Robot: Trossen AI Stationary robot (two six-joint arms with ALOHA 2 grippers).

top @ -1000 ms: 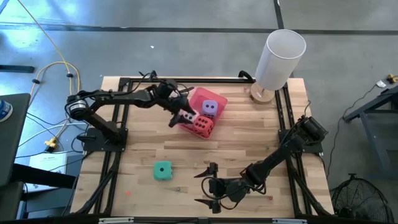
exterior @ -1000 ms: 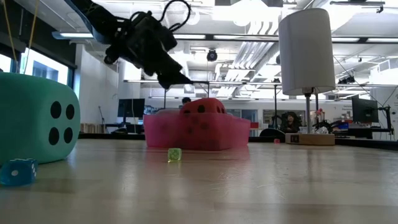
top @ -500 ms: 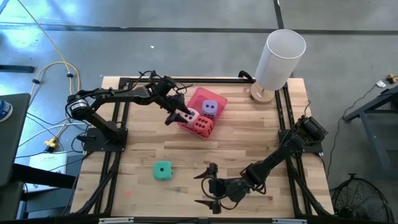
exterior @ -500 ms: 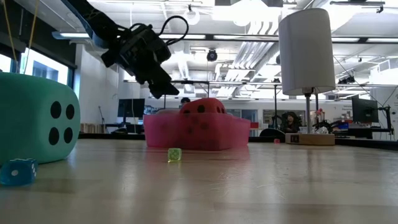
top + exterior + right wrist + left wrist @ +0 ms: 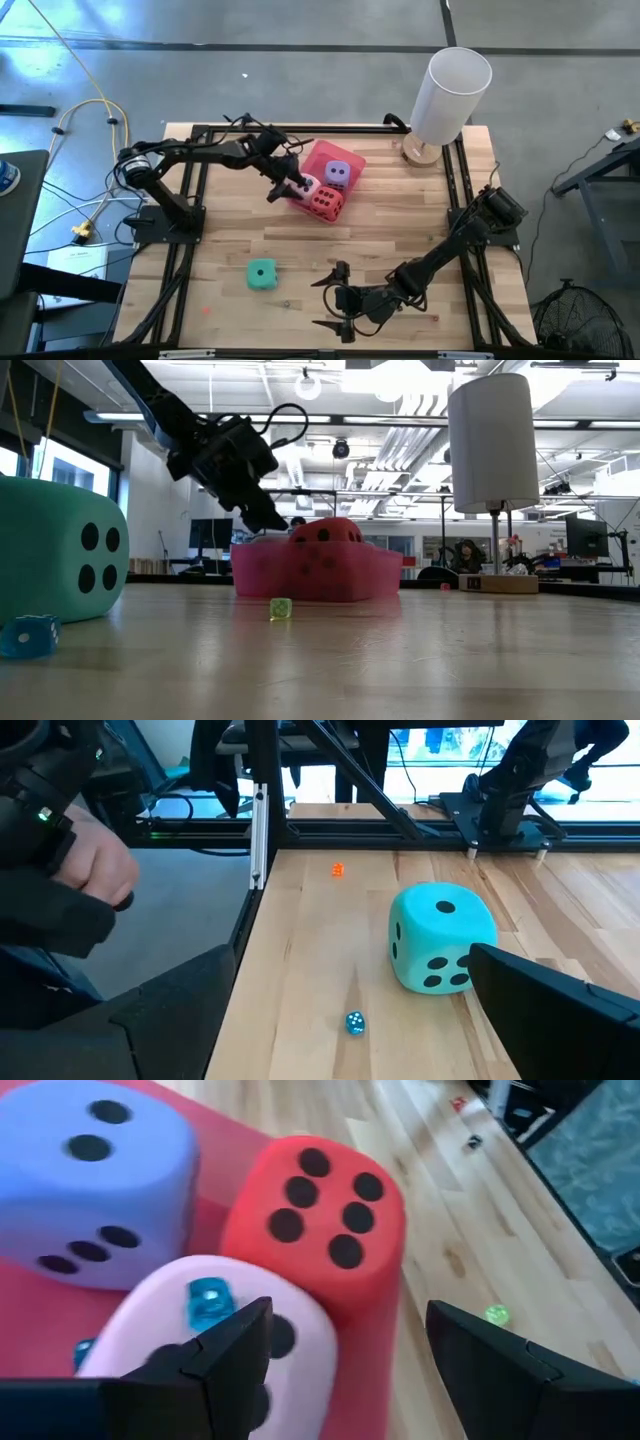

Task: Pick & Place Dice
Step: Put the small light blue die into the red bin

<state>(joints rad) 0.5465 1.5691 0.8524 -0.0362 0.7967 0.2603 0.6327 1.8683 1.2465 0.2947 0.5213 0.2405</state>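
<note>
The pink tray point(image 5: 322, 160) holds three dice packed close together: purple point(image 5: 338, 174), red point(image 5: 323, 204) and pale pink point(image 5: 308, 186). The teal die point(image 5: 262, 273) rests on the table toward the near edge and also appears in the right wrist view point(image 5: 440, 937). My left gripper point(image 5: 290, 186) is open just above the pale pink die point(image 5: 215, 1330), at the tray's left side. The red die point(image 5: 320, 1220) lies beyond its fingers. My right gripper point(image 5: 328, 300) waits open near the near edge, right of the teal die. My left gripper stands open over the pale pink die's top point(image 5: 290, 1320), slanting down from the table's left. One finger point(image 5: 235, 1350) overlaps the die in the wrist view. I cannot tell whether it touches.
A tall white cylinder on a wooden base point(image 5: 450, 95) stands at the far right corner. Tiny dice are scattered about: green point(image 5: 281, 608) and blue point(image 5: 28, 635) on the table, blue point(image 5: 207, 1300) in the tray. A person's hand point(image 5: 95, 865) shows beyond the table's edge.
My left gripper has come down toward the tray and the pale pink die and shifted slightly toward the table's left edge. It has stayed open. The dice have kept their places.
</note>
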